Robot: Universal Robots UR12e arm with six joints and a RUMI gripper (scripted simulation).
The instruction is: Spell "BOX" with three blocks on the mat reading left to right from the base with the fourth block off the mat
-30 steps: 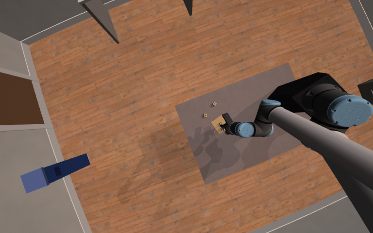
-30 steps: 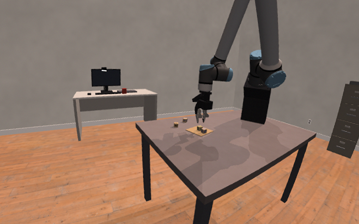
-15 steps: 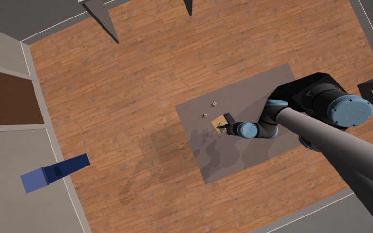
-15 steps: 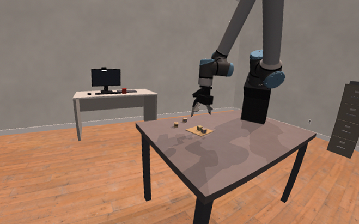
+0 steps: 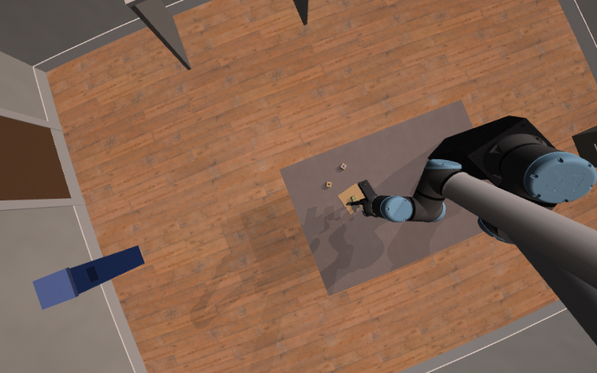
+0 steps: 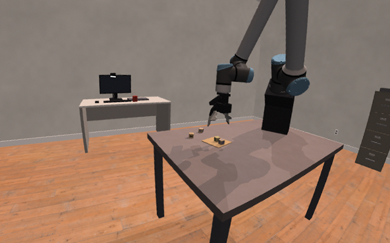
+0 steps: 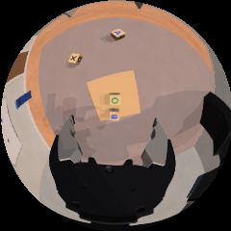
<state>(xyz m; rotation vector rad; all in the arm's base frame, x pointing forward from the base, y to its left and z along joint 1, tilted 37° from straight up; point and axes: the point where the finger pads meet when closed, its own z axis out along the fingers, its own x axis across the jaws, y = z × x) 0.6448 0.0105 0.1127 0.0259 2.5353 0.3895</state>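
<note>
My gripper is open and empty, above the tan mat. The green O block sits on the mat. The blue B block is close beside it, near the mat's edge; I cannot tell whether they touch. B is hidden in the top view, and its letter is too small to judge its turn. The X block and a block with a blue A-like letter lie off the mat.
The blocks and mat are on a grey table. The robot's base stands at its far end. A white desk with a monitor stands apart by the wall.
</note>
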